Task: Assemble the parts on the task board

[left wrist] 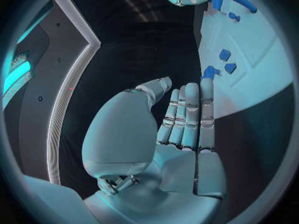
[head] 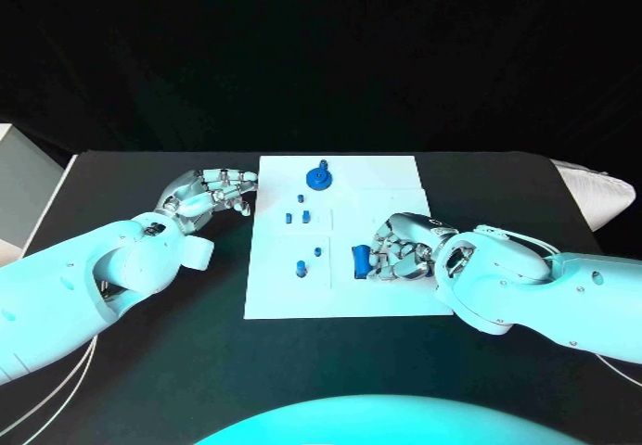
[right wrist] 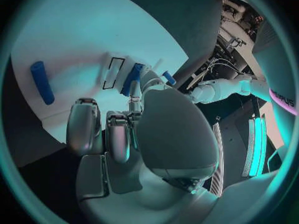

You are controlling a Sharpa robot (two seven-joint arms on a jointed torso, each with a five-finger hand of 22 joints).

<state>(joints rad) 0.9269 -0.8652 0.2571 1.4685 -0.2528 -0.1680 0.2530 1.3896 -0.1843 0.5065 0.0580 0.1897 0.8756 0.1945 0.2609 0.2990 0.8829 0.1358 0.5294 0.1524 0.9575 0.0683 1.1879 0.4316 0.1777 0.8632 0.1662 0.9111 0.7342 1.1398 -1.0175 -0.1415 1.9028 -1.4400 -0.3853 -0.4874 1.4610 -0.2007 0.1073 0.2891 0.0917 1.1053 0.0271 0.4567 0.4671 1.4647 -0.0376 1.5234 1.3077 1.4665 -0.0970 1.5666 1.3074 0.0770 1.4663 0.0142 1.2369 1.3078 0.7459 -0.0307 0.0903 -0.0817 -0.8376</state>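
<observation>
White task board (head: 388, 301) at the centre of the black table (head: 160, 371) — blue parts (head: 306, 218) scattered on it. Left hand (head: 208, 197) empty, fingers apart, beside the board's left edge; right hand (head: 402, 248) pinches a blue cylinder (head: 360, 261) near its right edge.

We see the white rectangular task board (head: 388, 185) lying flat in the middle of the black table (head: 160, 371). On it lie several small blue parts. A round blue disc-shaped part with a stub on top (head: 318, 177) sits near the far edge. Two short blue pegs (head: 297, 218) stand side by side below it, and another small blue peg (head: 301, 269) lies nearer the front. A longer blue cylindrical bar (head: 360, 260) lies lengthwise right of centre; we cannot tell whether it is seated in the board.
</observation>
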